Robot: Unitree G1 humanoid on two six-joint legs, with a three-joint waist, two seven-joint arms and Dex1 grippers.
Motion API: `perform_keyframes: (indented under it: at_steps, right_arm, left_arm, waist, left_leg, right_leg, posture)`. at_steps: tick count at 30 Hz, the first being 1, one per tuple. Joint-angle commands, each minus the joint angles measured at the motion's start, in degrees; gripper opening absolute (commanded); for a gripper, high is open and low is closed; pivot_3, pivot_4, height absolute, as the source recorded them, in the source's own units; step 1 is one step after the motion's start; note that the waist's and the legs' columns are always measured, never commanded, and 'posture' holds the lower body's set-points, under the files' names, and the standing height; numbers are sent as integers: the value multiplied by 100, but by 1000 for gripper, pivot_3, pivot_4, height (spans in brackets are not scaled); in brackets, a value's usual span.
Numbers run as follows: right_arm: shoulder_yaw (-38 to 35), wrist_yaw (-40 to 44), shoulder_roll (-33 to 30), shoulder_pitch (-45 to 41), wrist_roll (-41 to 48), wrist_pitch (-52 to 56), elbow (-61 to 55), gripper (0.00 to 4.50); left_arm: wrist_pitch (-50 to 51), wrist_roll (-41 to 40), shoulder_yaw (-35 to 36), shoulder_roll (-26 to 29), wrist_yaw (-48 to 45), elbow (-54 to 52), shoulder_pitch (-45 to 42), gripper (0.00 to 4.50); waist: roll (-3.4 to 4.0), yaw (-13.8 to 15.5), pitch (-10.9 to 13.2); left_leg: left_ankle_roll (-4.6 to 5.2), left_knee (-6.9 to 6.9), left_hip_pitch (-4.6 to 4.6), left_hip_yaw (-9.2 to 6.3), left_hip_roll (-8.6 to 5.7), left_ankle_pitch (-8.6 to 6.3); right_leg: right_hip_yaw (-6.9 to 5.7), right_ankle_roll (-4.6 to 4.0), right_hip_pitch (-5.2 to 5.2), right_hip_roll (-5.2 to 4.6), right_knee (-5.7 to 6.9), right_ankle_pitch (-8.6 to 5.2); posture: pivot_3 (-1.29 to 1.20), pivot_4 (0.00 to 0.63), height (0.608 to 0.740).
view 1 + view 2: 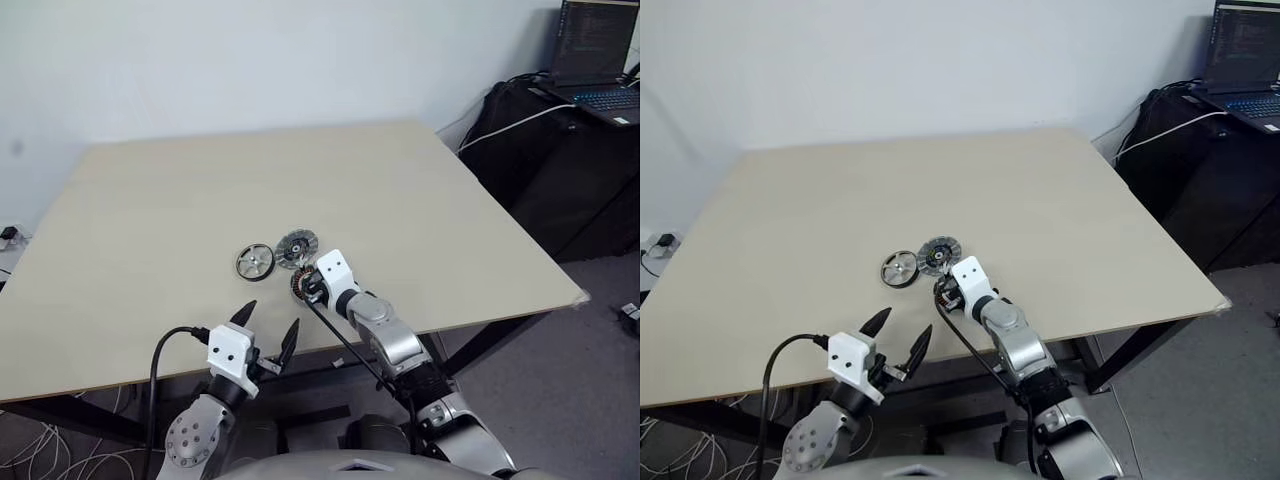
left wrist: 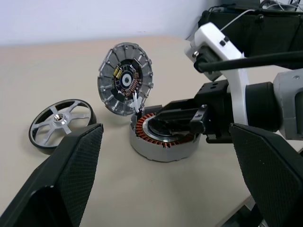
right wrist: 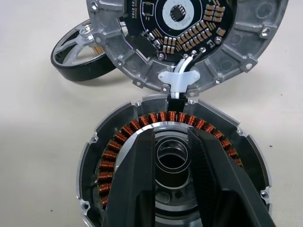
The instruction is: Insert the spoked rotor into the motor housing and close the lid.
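Note:
The motor housing [image 3: 113, 156], a ring of copper windings in a silvery rim, lies near the table's front edge. My right gripper [image 3: 171, 138] reaches over its dark centre, fingers a narrow gap apart with the housing's central tube between them. The lid [image 3: 246, 42] stands tilted up at the housing's far rim, joined to it by white wires, its circuit-board face turned toward me. The spoked rotor [image 1: 254, 261] rests tilted on the table just left of the lid. My left gripper [image 1: 271, 318] hovers open at the table's front edge, short of the housing [image 2: 163, 142].
The pale wooden table [image 1: 400, 200] stretches far back and to both sides. A laptop [image 1: 600, 60] sits on dark cases off the back right corner. A black cable [image 1: 345, 345] runs along my right arm.

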Motion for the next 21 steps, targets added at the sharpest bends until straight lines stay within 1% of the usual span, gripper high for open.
perform_keyframes:
  at_steps: [1,7,11,17,18,21]
  right_arm:
    - [-93,52,16,-80,39,-89,-150,688]
    - [-43,244,-81,138,68,81,-508,688]
    - [-72,224,-115,179,45,121,-532,688]
    - [-84,239,-96,125,63,136,-532,688]
    - [-85,246,-89,110,68,126,-522,1257]
    - [-65,270,-62,82,74,116,-516,2191]
  left_arm:
    - [-245,-129,126,70,-104,-9,35,4500]
    - [-296,-130,142,72,-139,-29,100,4500]
    - [-205,-48,18,8,-62,-137,91,4500]
    - [-20,-53,17,-23,-12,-233,-46,4500]
    - [7,-59,22,-27,-6,-240,-67,4500]
    - [78,-26,-17,-55,34,-275,-92,4500]
  waist:
    - [1,-9,0]
    - [1,-16,1]
    - [1,-17,0]
    - [0,-18,0]
    - [0,-19,0]
    - [-1,-19,1]
  left_leg:
    - [0,0,0,0,0,0]
    - [0,0,0,1,-1,0]
    - [0,0,0,1,0,0]
    - [0,0,1,0,1,0]
    - [0,0,1,0,1,0]
    - [0,0,0,1,0,0]
  right_leg:
    - [0,0,0,0,0,0]
    - [1,0,0,-2,-1,0]
    - [0,0,0,-1,0,0]
    - [0,0,1,0,1,0]
    - [0,0,1,0,1,0]
    - [1,0,-1,0,0,0]
  posture:
    - [0,0,740]
    - [0,0,740]
    - [0,0,740]
    - [0,0,740]
    - [0,0,740]
    - [0,0,740]
